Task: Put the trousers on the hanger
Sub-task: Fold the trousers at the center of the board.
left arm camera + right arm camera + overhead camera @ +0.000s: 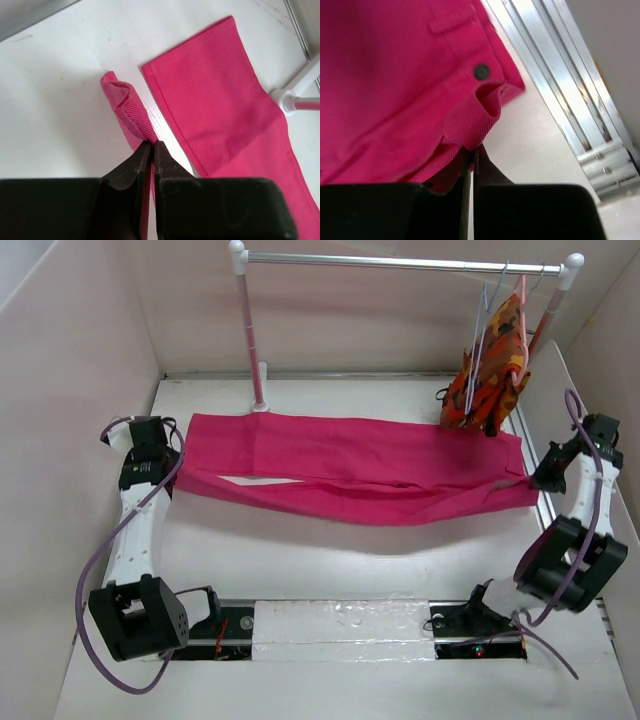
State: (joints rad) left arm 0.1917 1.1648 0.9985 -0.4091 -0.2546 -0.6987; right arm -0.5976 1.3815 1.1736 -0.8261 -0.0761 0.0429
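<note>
pinching each end of the trousers (360,465), the two arms have the cloth between them on the table (300,560). the left gripper (151,145) is clenched on a ribbed edge at the left end, with a small fold standing up just past its tips. the right gripper (471,150) is clamped tight on the ribbed band at the other end, just beside a dark button (481,71). the trousers lie stretched sideways across the middle of the table, one leg partly over the other. they look light, soft and limp, so they would likely sag in the middle when lifted and could slip out of a thin pinch. the thicker ribbed bands seem the surest places to hold. farther back, the hanger (487,302) hangs from the rail (400,260) at the right, beside a patterned garment (488,370) and above the trousers' right end.
</note>
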